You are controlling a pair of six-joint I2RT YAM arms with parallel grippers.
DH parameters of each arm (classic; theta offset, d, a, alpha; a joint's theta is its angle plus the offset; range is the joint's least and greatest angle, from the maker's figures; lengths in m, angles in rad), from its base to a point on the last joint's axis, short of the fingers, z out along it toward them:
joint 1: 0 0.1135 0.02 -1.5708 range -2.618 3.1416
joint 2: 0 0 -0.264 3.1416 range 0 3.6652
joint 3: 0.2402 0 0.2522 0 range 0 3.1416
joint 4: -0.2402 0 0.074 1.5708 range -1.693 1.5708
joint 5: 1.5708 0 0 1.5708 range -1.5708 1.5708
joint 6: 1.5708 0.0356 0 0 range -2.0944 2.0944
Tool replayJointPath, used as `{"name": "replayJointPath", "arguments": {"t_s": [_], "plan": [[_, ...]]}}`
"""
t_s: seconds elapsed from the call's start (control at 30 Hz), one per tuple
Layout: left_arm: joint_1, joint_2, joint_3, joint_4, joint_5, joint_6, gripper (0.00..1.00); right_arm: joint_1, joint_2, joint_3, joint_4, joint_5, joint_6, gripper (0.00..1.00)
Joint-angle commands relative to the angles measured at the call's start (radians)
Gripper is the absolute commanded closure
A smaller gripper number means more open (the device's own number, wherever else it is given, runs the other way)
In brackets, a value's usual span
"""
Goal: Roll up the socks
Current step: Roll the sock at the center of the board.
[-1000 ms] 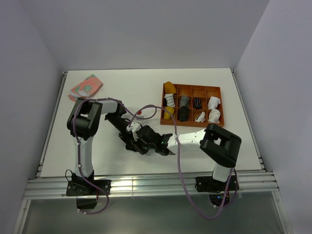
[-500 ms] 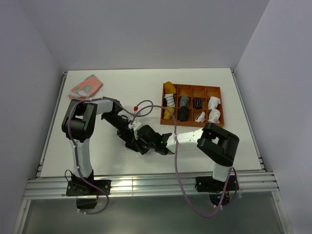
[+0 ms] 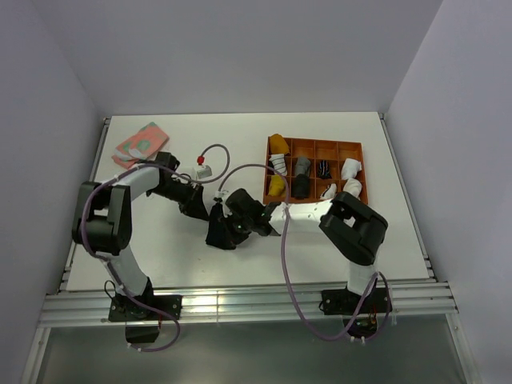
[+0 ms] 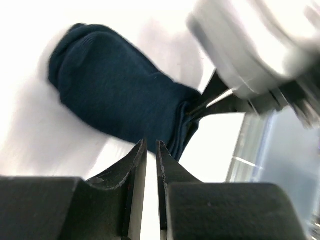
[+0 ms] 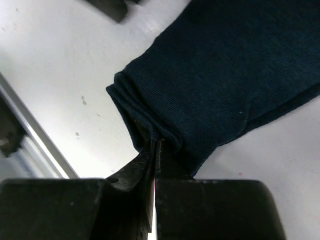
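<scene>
While the right end effector clamps an edge of the unrolled navy sock and the left end effector, barely ajar, holds nothing, rolling seems hardly begun.

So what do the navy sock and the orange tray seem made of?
The navy sock looks like knitted fabric, matte: fine ribs show and the edge folds softly. The orange tray is probably rigid plastic, with thin dividers; too small for certainty.

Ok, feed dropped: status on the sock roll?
Right gripper shut on edge of navy sock. Left gripper barely open, empty, beside it. Nothing seen in the way.
</scene>
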Motion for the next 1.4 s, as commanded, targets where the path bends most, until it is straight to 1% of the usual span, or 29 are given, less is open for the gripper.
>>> {"name": "replayJointPath", "arguments": {"t_s": [0.0, 0.13, 0.2, 0.3, 0.33, 0.4, 0.43, 0.47, 0.5, 0.53, 0.57, 0.63, 0.7, 0.83, 1.03, 1.37], "plan": [[0.022, -0.138, -0.075, 0.168, -0.050, -0.063, 0.82, -0.070, 0.035, 0.086, -0.128, -0.163, 0.069, 1.00], [0.025, -0.282, -0.164, 0.348, -0.110, -0.134, 0.82, -0.129, 0.100, 0.164, -0.191, -0.275, 0.089, 1.00], [0.024, -0.319, -0.199, 0.373, -0.119, -0.129, 0.82, -0.140, 0.126, 0.207, -0.227, -0.331, 0.097, 1.00], [0.022, -0.385, -0.237, 0.422, -0.153, -0.120, 0.78, -0.166, 0.180, 0.264, -0.283, -0.374, 0.097, 1.00], [0.021, -0.409, -0.248, 0.435, -0.173, -0.108, 0.75, -0.178, 0.198, 0.281, -0.301, -0.399, 0.097, 1.00], [0.004, -0.444, -0.279, 0.459, -0.197, -0.079, 0.71, -0.190, 0.244, 0.324, -0.345, -0.431, 0.097, 1.00], [-0.008, -0.458, -0.289, 0.472, -0.211, -0.059, 0.69, -0.207, 0.256, 0.335, -0.353, -0.460, 0.109, 1.00], [-0.025, -0.472, -0.323, 0.490, -0.261, -0.054, 0.67, -0.213, 0.267, 0.341, -0.356, -0.479, 0.115, 1.00], [-0.065, -0.489, -0.343, 0.533, -0.288, -0.050, 0.65, -0.222, 0.295, 0.353, -0.366, -0.500, 0.118, 1.00], [-0.088, -0.520, -0.363, 0.547, -0.314, -0.024, 0.63, -0.230, 0.304, 0.359, -0.369, -0.520, 0.121, 1.00], [-0.134, -0.537, -0.406, 0.559, -0.355, -0.013, 0.61, -0.239, 0.315, 0.364, -0.373, -0.539, 0.126, 1.00], [-0.181, -0.578, -0.446, 0.607, -0.401, 0.001, 0.58, -0.244, 0.338, 0.379, -0.390, -0.548, 0.127, 1.00], [-0.226, -0.589, -0.480, 0.610, -0.421, 0.032, 0.56, -0.245, 0.351, 0.401, -0.421, -0.557, 0.118, 1.00], [-0.245, -0.593, -0.515, 0.625, -0.429, 0.085, 0.52, -0.247, 0.373, 0.412, -0.441, -0.573, 0.103, 1.00], [-0.289, -0.610, -0.578, 0.640, -0.420, 0.136, 0.50, -0.250, 0.378, 0.422, -0.478, -0.570, 0.075, 1.00], [-0.327, -0.577, -0.581, 0.668, -0.383, 0.107, 0.48, -0.252, 0.378, 0.422, -0.494, -0.566, 0.064, 1.00]]}}
